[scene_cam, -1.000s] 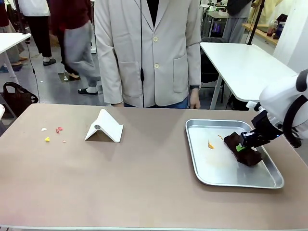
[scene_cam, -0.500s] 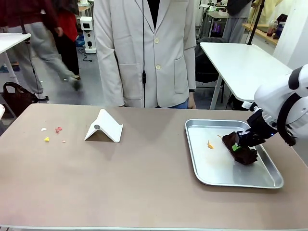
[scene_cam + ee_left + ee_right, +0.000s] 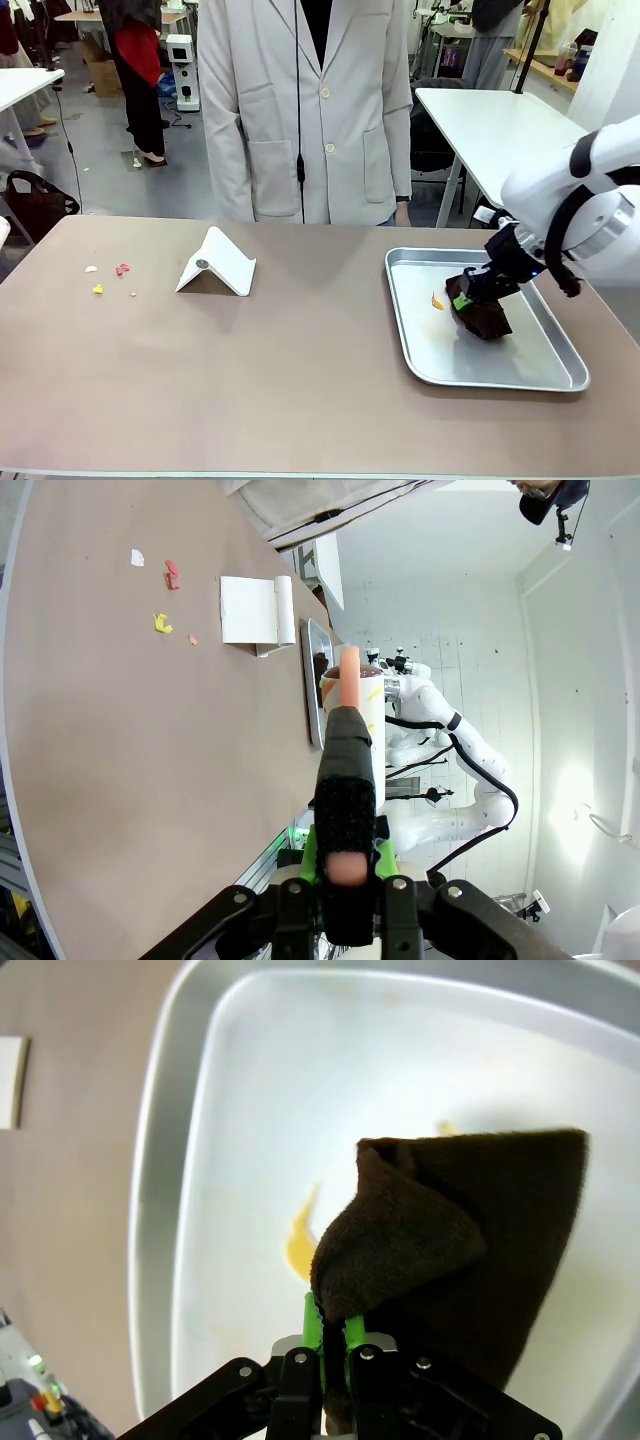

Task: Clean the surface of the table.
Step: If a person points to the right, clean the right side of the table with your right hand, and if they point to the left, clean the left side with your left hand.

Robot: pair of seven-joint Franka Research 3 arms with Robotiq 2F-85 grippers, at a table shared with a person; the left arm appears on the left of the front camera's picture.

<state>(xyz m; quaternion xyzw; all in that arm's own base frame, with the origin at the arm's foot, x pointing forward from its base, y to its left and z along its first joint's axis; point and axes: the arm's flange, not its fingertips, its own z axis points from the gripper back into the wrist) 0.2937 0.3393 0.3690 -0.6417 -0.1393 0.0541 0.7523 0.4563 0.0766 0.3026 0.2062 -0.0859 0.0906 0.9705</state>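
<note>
**Right arm has cloth over tray; table crumbs not yet wiped**

The right gripper (image 3: 468, 298) is clamped on the brown cloth (image 3: 485, 315), pinching its top fold. The cloth hangs low over the metal tray (image 3: 392, 300) at 3 o'clock on the table (image 3: 300, 390), just beside an orange scrap (image 3: 437, 300). In the left wrist view, the left gripper (image 3: 347, 865) is closed on a black tool (image 3: 345, 770) with a pink tip. The table spans the whole foreground. Its mess is the small coloured crumbs (image 3: 110, 272) at 9 o'clock, with a white folded stand (image 3: 218, 265) towards 11. A person (image 3: 300, 100) stands at 12, hands off the table.

Likely step: bring the cloth out to the table. To do it well:
- Lift the cloth clear of the tray rim so it doesn't snag.
- Press a broad fold flat on the table, not a corner.
- Sweep the crumbs in one direction, passing clear of the stand.
- The pinch is narrow, so drag gently or the cloth may slip out.
</note>
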